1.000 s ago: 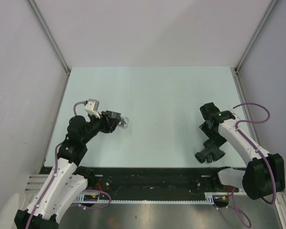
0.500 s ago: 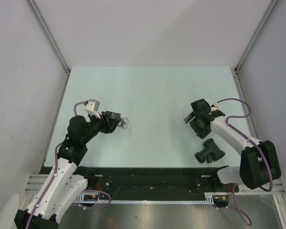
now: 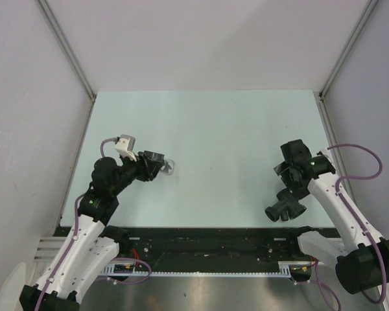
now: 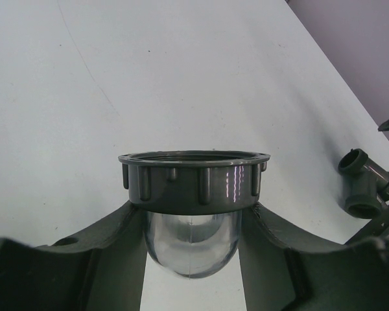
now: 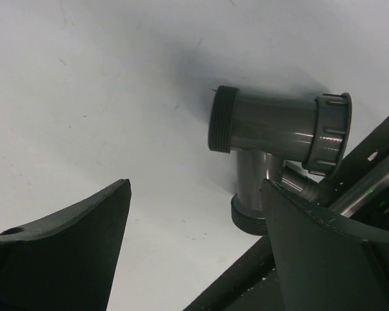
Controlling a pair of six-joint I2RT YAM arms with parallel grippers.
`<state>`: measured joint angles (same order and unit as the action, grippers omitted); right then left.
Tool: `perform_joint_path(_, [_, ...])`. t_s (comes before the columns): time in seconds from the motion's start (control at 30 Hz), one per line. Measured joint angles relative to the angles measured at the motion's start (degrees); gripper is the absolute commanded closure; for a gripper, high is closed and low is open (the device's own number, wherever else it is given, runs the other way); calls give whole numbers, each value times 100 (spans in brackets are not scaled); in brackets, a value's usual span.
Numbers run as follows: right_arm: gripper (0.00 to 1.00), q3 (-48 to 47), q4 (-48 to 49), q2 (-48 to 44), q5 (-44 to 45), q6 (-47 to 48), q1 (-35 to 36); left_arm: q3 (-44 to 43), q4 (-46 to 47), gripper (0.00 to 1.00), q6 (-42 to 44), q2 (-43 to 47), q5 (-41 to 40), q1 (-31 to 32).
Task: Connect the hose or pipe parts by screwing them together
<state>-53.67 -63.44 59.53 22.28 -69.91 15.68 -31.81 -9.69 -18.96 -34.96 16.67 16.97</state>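
2 parts unjoined: left tool [image 4: 193,217] clamps the ring nut [image 4: 193,184]; right tool [image 5: 196,194], wide, must close on the T-fitting [image 5: 272,123] at 4 o'clock.

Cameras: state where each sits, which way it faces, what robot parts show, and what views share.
Top external: above and behind the bases, looking down on the table; both arms show.
Left wrist: on the left arm, looking along the left gripper, shut on a ribbed ring nut; both fingers show.
Right wrist: on the right arm, looking down past the open right gripper at the T-shaped pipe fitting; both fingers show.
Shared: that fitting appears in all three views.
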Motion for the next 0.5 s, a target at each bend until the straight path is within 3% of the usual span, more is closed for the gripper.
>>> perform_joint_path(0.37, [22, 966, 164, 214, -31, -127, 216, 0, -13, 100, 0, 55, -2, 0])
perform_joint_path(0.43, [25, 1178, 417, 221, -42, -98, 247, 0, -13, 100, 0, 50, -2, 0])
perform_joint_path(0.5, [34, 1419, 734, 238, -79, -31, 304, 0, -17, 100, 2, 46, -4, 0])
